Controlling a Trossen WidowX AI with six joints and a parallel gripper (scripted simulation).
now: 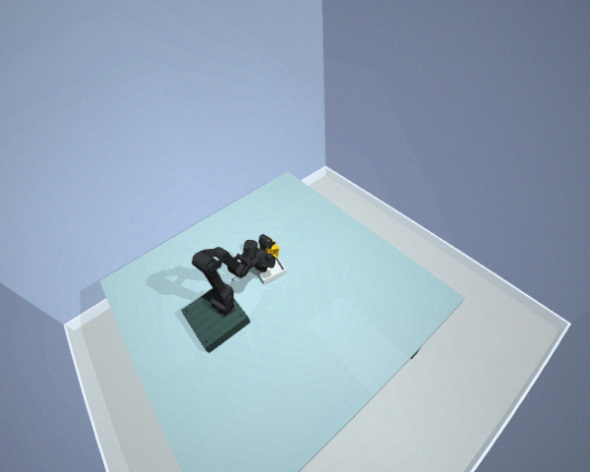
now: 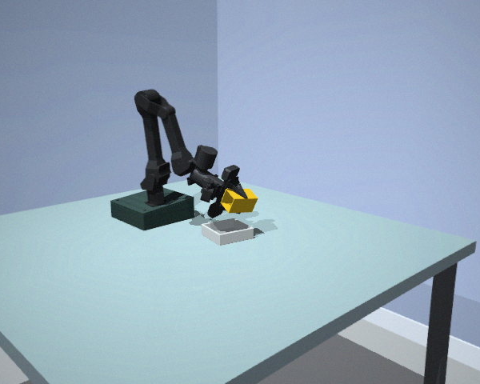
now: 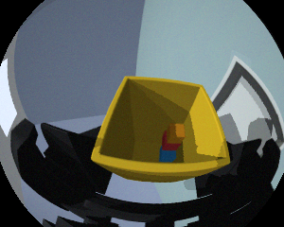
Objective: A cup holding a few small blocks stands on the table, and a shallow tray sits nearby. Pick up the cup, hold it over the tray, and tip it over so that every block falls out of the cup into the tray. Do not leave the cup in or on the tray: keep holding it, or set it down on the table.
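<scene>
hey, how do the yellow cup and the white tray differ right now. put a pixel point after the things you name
The cup (image 1: pixel 273 250) (image 2: pixel 243 204) (image 3: pixel 120 115) is yellow; the tray (image 1: pixel 272 279) (image 2: pixel 237 237) (image 3: pixel 274 113) is white. The cup is held in the gripper (image 2: pixel 233 203), off the table; the tray rests on it. The cup lies tipped on its side, while the tray sits flat. The cup is deep, the tray shallow. Both are open containers with straight walls.
</scene>
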